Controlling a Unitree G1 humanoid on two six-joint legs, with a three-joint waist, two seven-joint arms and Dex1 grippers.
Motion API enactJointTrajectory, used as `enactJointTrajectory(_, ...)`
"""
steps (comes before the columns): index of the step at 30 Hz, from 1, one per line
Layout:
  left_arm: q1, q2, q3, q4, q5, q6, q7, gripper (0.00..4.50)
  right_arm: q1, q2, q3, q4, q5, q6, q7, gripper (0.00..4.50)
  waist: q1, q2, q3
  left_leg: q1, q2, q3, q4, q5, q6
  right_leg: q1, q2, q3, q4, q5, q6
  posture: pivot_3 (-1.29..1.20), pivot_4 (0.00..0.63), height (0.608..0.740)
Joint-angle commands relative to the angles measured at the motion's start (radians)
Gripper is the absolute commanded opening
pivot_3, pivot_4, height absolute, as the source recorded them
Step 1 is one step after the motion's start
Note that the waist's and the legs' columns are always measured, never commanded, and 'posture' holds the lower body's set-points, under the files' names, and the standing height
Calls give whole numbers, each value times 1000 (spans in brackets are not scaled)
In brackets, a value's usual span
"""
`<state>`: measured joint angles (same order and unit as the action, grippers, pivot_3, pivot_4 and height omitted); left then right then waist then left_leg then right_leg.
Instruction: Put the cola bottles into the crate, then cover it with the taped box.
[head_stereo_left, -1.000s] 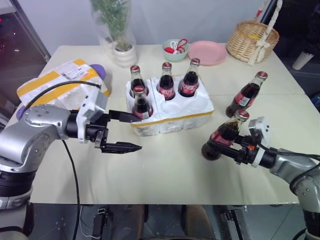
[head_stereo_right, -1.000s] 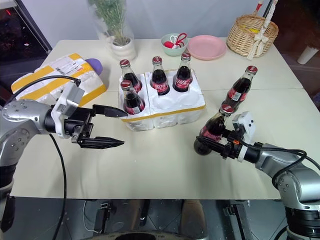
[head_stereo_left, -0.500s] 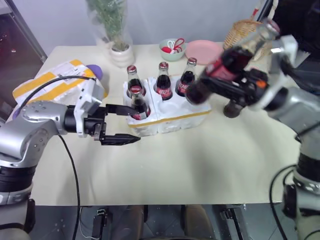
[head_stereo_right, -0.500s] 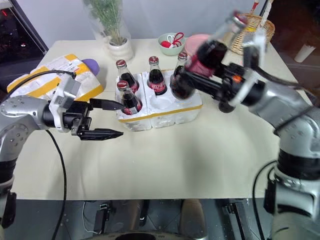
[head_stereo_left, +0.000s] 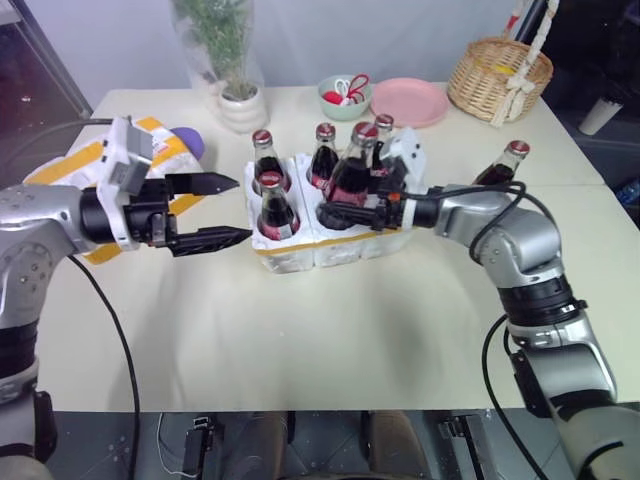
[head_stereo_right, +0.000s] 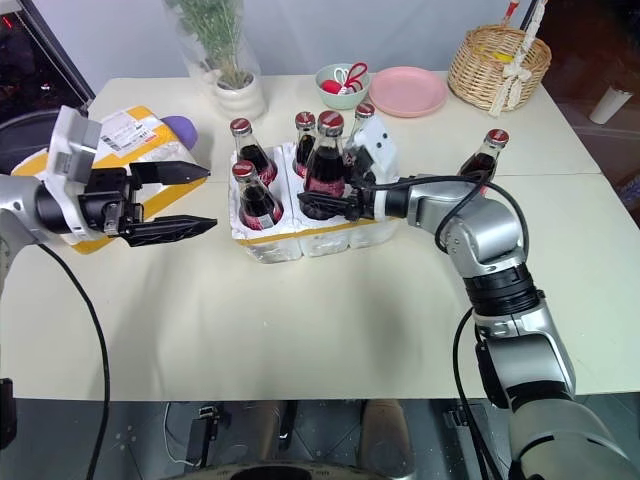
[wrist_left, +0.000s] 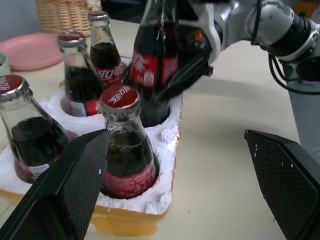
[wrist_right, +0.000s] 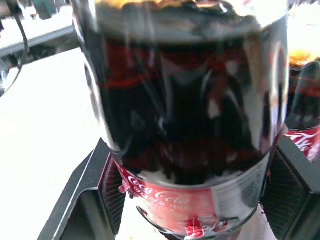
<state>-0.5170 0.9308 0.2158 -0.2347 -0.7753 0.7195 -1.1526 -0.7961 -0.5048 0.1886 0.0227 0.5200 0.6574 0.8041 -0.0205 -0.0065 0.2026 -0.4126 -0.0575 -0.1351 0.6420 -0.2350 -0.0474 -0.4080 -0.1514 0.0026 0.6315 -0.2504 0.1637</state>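
We are seating the fifth cola bottle (head_stereo_left: 352, 178), clamped in our right gripper (head_stereo_left: 345, 212), in a front well of the crate (head_stereo_left: 340, 245); next we release it, while our left gripper (head_stereo_left: 222, 208) hangs wide open, empty

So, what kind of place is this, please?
Probably a room set up as a home-style test area: a cream table with a potted plant, a pink plate and a wicker basket, plus a foam crate of cola bottles.
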Motion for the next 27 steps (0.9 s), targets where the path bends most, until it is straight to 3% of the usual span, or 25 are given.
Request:
enactJointTrajectory(1,5,-1,15,-16,-1,-18,6,4500,-12,63,69,74,-83,-58,26,2831,-6,0,0,0,0,0,0,0,0,0,0,0,0,0,0,0,150,737)
enactJointTrajectory(4,2,-8,6,-15,2,-24,6,4500,-32,100,83,165,-149,-72,18,2831,-25,-2,-1,2,1,0,-3,1,-2,0,1,0,0,0,-1,0,150,737)
enactJointTrajectory(5,1,-9,3,-14,3,-26,6,4500,-35,107,80,182,-163,-74,16,3844,-29,-3,-2,4,1,0,-5,2,-4,1,1,1,0,1,-1,0,150,737)
enactJointTrajectory(7,0,-11,1,-12,6,-29,4,4500,-37,114,70,191,-180,-77,17,4445,-33,-4,-3,7,2,1,-11,4,-6,1,1,2,0,2,-3,0,150,737)
enactJointTrajectory(12,5,-6,1,-6,12,-38,-8,4500,31,61,-54,-16,-81,17,32,4445,-20,-4,-3,8,3,1,-11,4,-7,1,2,2,1,2,-4,0,150,737)
enactJointTrajectory(18,29,3,14,-12,7,-43,-12,4500,219,-84,-321,-364,126,224,-20,4445,5,-4,-2,4,2,1,-11,4,-7,-1,1,2,-1,2,-4,0,150,737)
enactJointTrajectory(23,33,-4,2,-6,13,-53,-11,4500,396,-193,-489,-467,160,295,-86,4445,7,-4,-3,5,2,1,-11,4,-7,0,1,1,0,2,-4,0,150,737)
enactJointTrajectory(27,27,-15,-10,-3,15,-59,-10,4500,480,-229,-546,-455,140,289,-126,4445,2,-4,-3,5,2,2,-11,4,-7,0,1,2,0,2,-4,0,150,737)
